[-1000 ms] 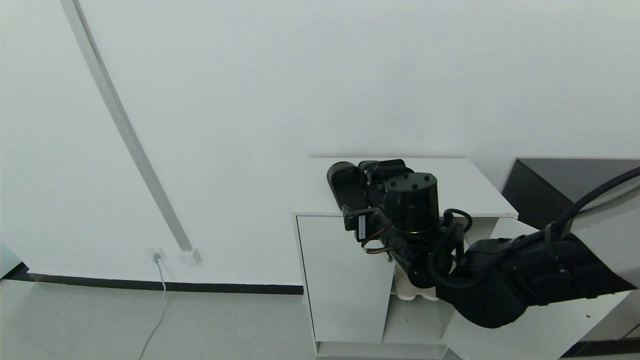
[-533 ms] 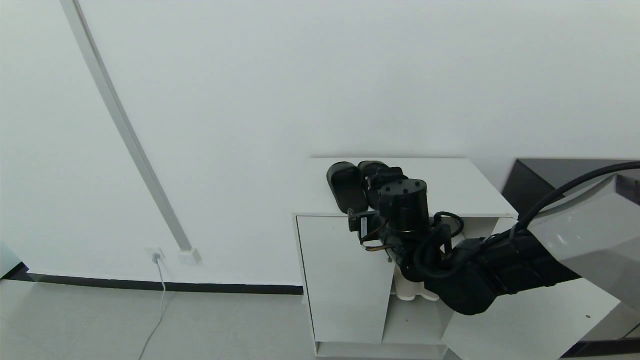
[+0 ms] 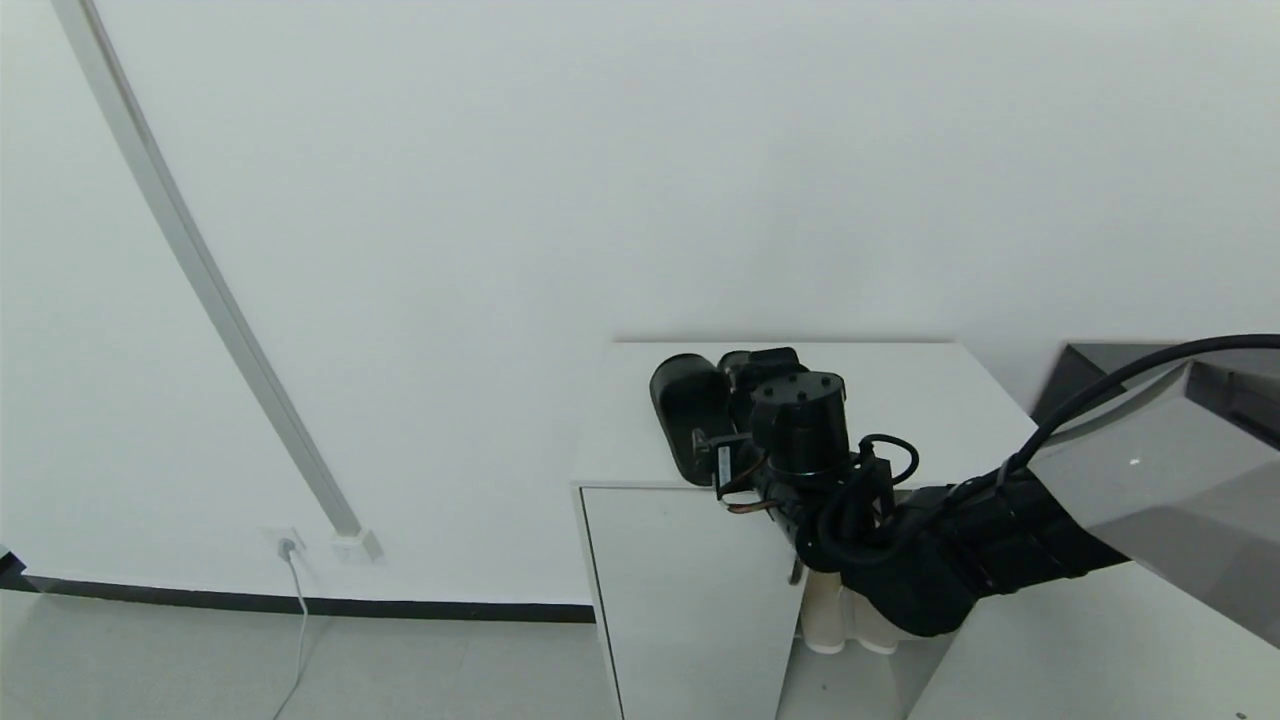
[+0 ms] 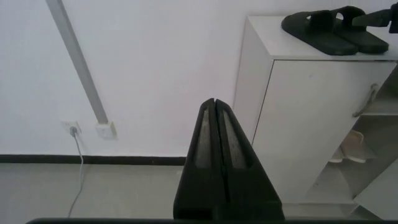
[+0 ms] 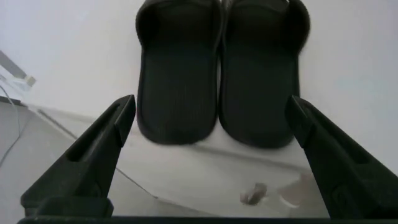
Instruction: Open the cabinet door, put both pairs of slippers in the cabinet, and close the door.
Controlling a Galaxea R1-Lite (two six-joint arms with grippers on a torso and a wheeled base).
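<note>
Black slippers (image 5: 180,68): paired side by side on the cabinet top (image 3: 900,400), long axes running front to back.
Right gripper (image 5: 211,106): nearer, wide open, empty, straight before the pair.
Left gripper (image 4: 214,106): closed, empty, well apart.

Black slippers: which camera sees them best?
The right wrist view. The black slippers lie side by side, close up. In the head view the right arm hides part; the left wrist view shows them far off on the cabinet.

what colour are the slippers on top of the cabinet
The slippers are black, clearest in the right wrist view.
</note>
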